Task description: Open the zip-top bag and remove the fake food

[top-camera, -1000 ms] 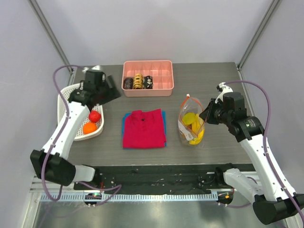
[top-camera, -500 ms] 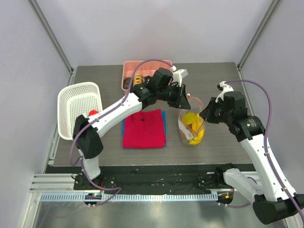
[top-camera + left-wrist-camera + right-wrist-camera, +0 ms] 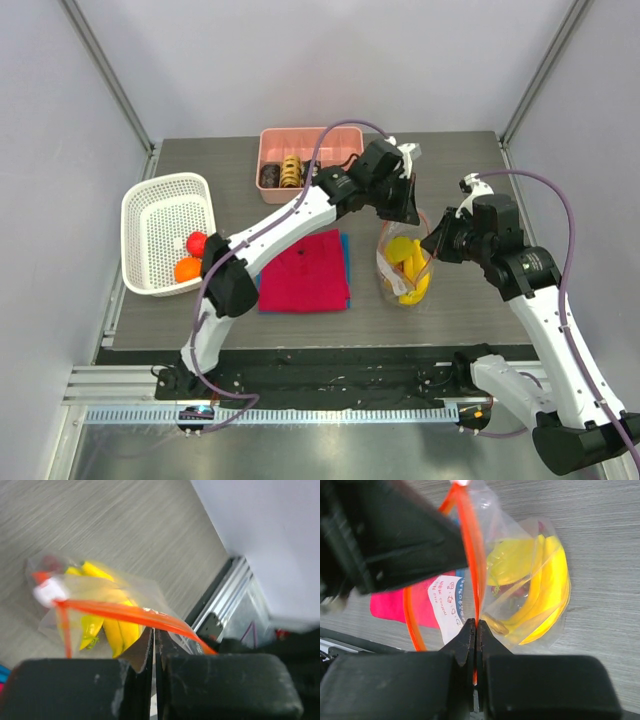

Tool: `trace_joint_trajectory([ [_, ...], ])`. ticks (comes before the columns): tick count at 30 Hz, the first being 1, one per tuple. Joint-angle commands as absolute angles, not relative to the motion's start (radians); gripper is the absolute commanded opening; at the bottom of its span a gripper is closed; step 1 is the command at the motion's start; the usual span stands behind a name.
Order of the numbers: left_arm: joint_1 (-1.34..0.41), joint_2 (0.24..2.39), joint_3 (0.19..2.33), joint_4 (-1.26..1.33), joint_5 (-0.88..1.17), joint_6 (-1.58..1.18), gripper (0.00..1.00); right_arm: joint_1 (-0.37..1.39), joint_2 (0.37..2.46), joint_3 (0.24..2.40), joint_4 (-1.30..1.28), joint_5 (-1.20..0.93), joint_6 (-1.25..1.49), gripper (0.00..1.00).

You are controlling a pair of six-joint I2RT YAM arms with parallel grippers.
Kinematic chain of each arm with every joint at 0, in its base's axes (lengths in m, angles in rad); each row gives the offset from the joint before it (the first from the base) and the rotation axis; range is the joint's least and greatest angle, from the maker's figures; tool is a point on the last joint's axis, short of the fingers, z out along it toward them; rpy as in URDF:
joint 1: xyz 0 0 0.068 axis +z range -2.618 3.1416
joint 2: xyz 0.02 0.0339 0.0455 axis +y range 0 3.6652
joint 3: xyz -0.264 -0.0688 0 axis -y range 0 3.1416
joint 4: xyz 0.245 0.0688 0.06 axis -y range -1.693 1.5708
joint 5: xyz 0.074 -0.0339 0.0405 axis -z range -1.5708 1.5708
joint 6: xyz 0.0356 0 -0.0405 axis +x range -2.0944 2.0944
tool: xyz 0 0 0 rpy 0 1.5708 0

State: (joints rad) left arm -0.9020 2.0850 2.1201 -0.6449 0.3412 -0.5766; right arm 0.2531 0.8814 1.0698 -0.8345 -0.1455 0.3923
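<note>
The zip-top bag (image 3: 392, 268) stands right of centre, its orange zip strip (image 3: 470, 540) pulled into an open loop. A yellow banana (image 3: 406, 256) lies inside the bag and shows in both wrist views (image 3: 120, 630) (image 3: 547, 592). My left gripper (image 3: 404, 213) (image 3: 154, 631) reaches across from the left and is shut on the bag's far lip at the strip (image 3: 125, 612). Pinching the near lip is my right gripper (image 3: 433, 243) (image 3: 476, 624), also shut. A red fruit (image 3: 197, 243) and an orange ball (image 3: 186, 270) sit in the white basket (image 3: 160, 188).
A folded red shirt (image 3: 303, 270) lies just left of the bag, under the left arm. A pink tray (image 3: 350, 170) with brown and dark rings (image 3: 290, 173) stands at the back. The basket sits at the table's left edge.
The left arm swung from over the basket across the table to the bag, and its jaws closed at the bag's rim. The right arm stayed put, holding the bag.
</note>
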Motion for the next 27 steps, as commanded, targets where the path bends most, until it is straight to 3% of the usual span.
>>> trace_joint_trajectory([
  [1, -0.917, 2.193, 2.298, -0.891, 0.166, -0.852, 0.00, 0.250, 0.871, 1.111, -0.819, -0.153, 0.408, 0.01],
  [7, -0.969, 2.178, 2.229, -0.877, 0.006, -0.929, 0.00, 0.250, 0.891, 1.111, -0.798, -0.167, 0.439, 0.01],
  [13, -1.017, 2.220, 2.348, -0.991, -0.165, -1.006, 0.00, 0.250, 0.902, 1.089, -0.772, -0.192, 0.474, 0.01],
  [27, -1.057, 2.270, 2.373, -0.974, -0.196, -1.098, 0.00, 0.252, 0.868, 1.063, -0.759, -0.227, 0.528, 0.01],
])
